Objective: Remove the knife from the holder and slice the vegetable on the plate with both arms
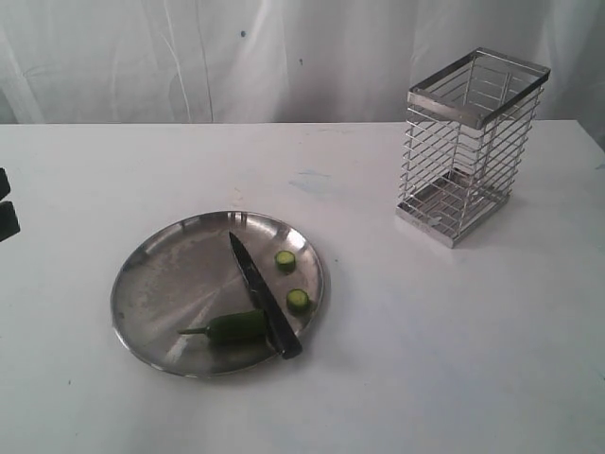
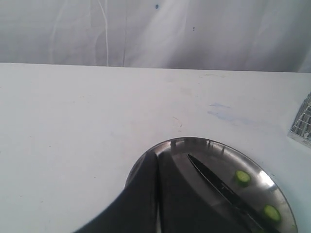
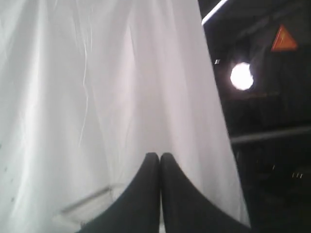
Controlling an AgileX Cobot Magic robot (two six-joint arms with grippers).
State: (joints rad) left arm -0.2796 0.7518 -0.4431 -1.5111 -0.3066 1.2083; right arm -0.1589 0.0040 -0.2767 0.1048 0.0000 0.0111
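Two pale-centred rounds [image 1: 285,260] lie on the plate [image 1: 170,274], on the far side of the knife [image 1: 260,288] from the left gripper [image 2: 158,158]. Its fingers are pressed together, tips high above the counter. The knife lies flat on the plate, blade against the cut end of the vegetable [image 1: 236,326]. From the left wrist, the gripper hides the vegetable and the frame cuts off the knife's handle. Only a corner of the holder [image 1: 473,142] shows there, well beyond the plate on the counter [image 1: 425,359]. The right gripper [image 3: 160,156], fingers together, faces a white curtain [image 3: 97,97]. Beyond it hangs an orange triangular sign [image 3: 284,40], its marking too blurred to read, near a bright lamp [image 3: 241,76].
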